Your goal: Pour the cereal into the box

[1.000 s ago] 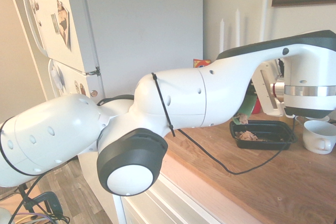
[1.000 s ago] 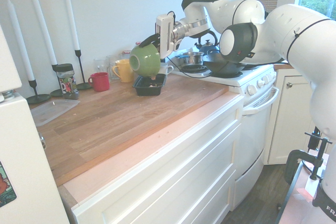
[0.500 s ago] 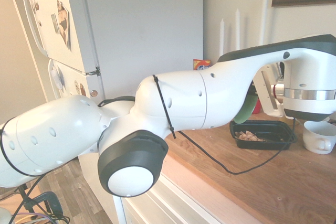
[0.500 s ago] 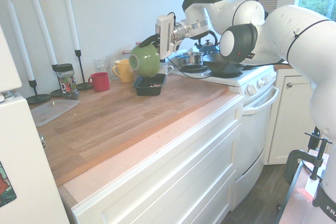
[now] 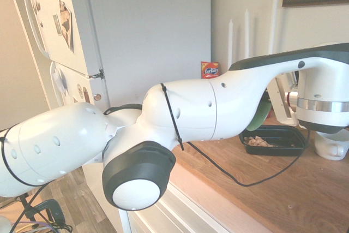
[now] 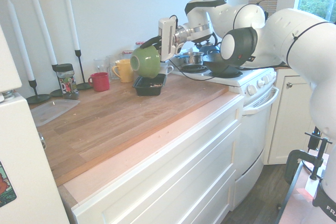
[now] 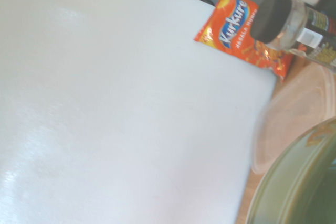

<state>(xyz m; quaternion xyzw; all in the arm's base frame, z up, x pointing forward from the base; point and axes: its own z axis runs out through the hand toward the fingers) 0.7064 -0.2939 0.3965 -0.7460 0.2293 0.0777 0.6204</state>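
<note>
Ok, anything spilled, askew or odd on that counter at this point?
No spill visible. The green bowl is tipped on its side in the gripper above the black tray, as pouring requires. The cereal lies inside the tray; the wooden countertop around it looks clean.

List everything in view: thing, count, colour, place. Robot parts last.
bowl: one, green, tipped on its side in the air over the tray
black tray: one, on the wooden counter below the bowl
cereal: small tan heap, inside the tray
red mug: one, at the back of the counter
yellow mug: one, right of the red mug in the second exterior view
white mug: one, beside the tray
candles: three, white, in dark holders by the wall
jar: one, dark lid, next to the candle holders
clear container: one, flat, on the counter near the fridge
snack bag: one, orange-red, beside the fridge
fridge: one, white
stove: one, white, with dark pans
gripper: one, shut on the bowl's rim
</note>
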